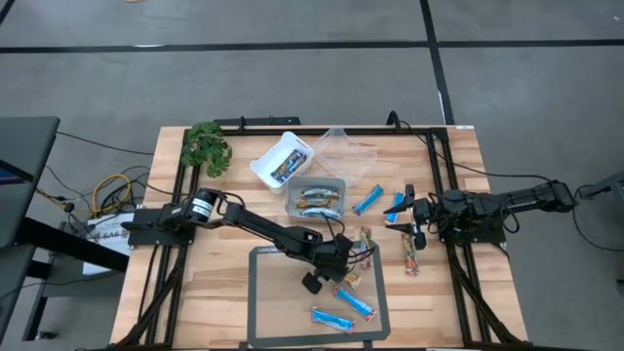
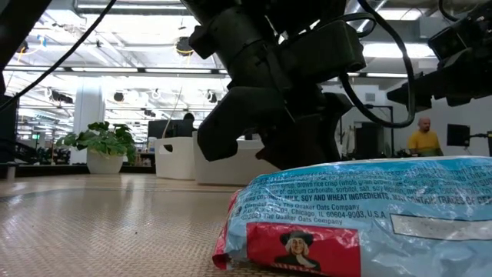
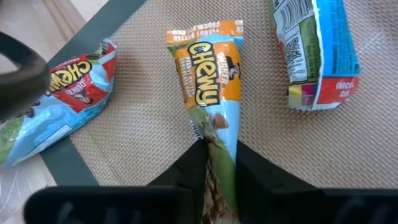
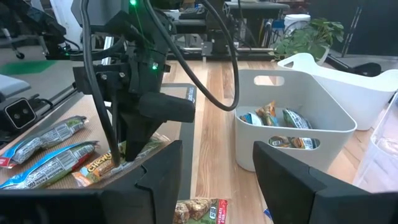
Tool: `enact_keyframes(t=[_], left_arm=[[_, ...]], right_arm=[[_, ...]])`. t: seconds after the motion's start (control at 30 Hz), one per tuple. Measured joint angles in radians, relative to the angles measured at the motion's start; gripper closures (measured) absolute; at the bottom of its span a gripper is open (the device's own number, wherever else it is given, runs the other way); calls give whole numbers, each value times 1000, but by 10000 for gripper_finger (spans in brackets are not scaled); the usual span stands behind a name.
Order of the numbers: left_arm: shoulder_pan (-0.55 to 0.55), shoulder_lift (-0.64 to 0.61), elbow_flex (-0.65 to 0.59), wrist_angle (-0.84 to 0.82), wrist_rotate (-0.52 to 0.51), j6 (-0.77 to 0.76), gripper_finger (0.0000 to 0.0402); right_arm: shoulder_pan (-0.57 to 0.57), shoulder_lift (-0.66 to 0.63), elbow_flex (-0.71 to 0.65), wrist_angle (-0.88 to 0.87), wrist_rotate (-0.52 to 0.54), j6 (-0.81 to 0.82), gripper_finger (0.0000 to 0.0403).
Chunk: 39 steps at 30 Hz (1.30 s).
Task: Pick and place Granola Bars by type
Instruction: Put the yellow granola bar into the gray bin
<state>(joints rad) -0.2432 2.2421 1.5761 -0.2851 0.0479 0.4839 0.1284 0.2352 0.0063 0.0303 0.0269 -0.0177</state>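
The wooden table (image 1: 224,283) holds a tan mat (image 1: 283,302) with blue bars (image 1: 354,302) near its right side. The left gripper (image 3: 217,165) pinches an orange bar (image 3: 208,87) over the mat. The right gripper (image 4: 217,168), spread open, waits at the table's right side.

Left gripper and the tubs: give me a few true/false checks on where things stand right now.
1. The left gripper is shut on an orange-wrapped bar. True.
2. That bar is over the grey tub. False: it is at the mat.
3. The right gripper holds a blue bar. False: it is open, holding nothing.
4. The grey tub holds bars. True.
5. The mat has blue bars on it. True.
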Motion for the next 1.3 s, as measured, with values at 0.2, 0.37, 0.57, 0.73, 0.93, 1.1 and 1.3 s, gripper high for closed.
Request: enact_keyframes(t=[0.2, 0.37, 0.57, 0.73, 0.93, 1.1, 1.3], left_arm=[[-1, -22, -5, 0, -4, 1, 351], [0, -77, -4, 8, -12, 0, 352], [18, -157, -4, -22, -56, 7, 357], [73, -230, -2, -113, -155, 12, 358], [174, -305, -2, -247, -210, -47, 358], [266, -328, -2, -357, -214, -111, 358], [351, -323, -20, -410, -185, -187, 358]], right_arm=[[0, 0, 0, 0, 0, 0, 212], [0, 0, 0, 1, 0, 0, 212], [0, 0, 0, 0, 0, 0, 212], [0, 0, 0, 0, 0, 0, 212], [0, 0, 0, 0, 0, 0, 212], [0, 0, 0, 0, 0, 0, 212], [0, 0, 0, 0, 0, 0, 212]])
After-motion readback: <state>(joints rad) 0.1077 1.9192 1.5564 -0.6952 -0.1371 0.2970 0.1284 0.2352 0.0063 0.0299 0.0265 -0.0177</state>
